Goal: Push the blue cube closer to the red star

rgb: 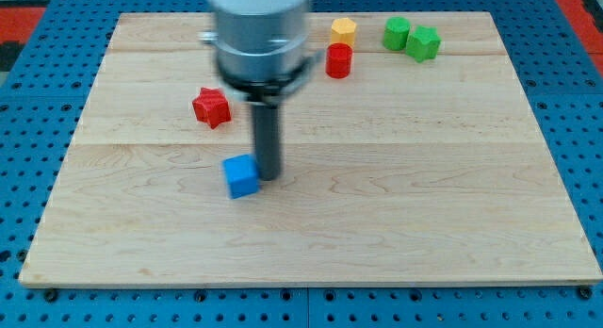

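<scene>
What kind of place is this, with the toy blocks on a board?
Probably a robotics lab test bench. A wooden board lies on a blue perforated base, small blocks like the blue cube and red star are scattered, and my tip is beside the cube.

Robot arm, single view. The blurred grey cylindrical wrist housing (259, 31) enters from the view's top, left of centre. From it a straight dark rod (267, 130) descends vertically; my tip (269, 176) rests at tabletop height, near the view's centre.
</scene>
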